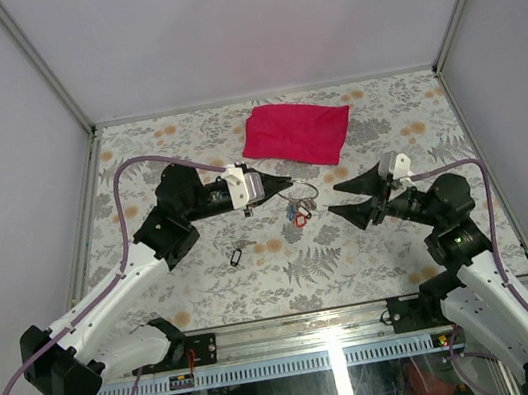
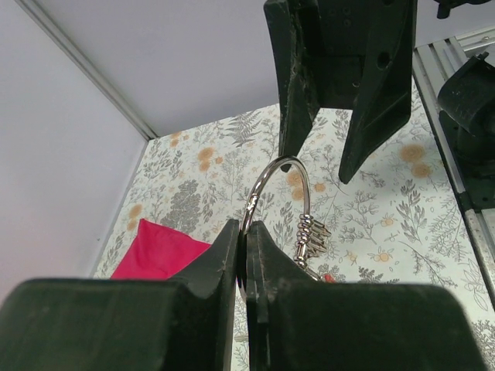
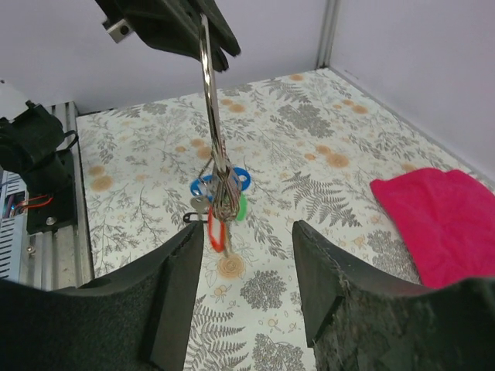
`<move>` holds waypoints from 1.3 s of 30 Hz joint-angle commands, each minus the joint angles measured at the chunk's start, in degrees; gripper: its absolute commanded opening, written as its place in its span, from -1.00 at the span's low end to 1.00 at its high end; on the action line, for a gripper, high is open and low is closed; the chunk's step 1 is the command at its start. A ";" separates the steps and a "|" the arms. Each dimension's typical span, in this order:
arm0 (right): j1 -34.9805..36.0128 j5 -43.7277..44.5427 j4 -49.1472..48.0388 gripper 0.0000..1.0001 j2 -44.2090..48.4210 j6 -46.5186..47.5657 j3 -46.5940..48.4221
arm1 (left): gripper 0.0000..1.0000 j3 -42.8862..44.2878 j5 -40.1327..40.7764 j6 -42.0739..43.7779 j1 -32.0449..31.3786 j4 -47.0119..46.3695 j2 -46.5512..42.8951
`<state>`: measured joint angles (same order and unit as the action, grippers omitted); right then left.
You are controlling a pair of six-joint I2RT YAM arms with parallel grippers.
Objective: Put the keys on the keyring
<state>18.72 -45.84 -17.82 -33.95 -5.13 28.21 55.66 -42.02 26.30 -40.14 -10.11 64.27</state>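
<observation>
A red cloth [image 1: 296, 133] lies at the floral table's [image 1: 287, 275] far side.

One keyring [image 1: 303, 191], one red cloth [image 1: 296, 133]

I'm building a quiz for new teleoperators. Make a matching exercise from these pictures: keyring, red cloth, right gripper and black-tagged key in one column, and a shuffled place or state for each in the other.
Things:
1. keyring
2. red cloth
3. right gripper
4. black-tagged key

Places or states:
A. open, holding nothing
B. lying loose on the table
C. pinched in the left gripper
D. spread at the far side of the table

Pairs: 1-C, 2-D, 3-A, 4-B
</observation>
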 commanded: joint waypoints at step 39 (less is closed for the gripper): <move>8.09 -0.17 -14.46 -0.38 -10.61 1.92 -0.02 | -1.00 0.61 -2.83 2.65 -0.31 -0.18 -1.08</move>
<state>26.24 -46.00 -28.82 -45.28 -3.07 27.14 55.66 -43.75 27.83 -40.14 -8.95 64.25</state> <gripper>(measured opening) 0.336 0.044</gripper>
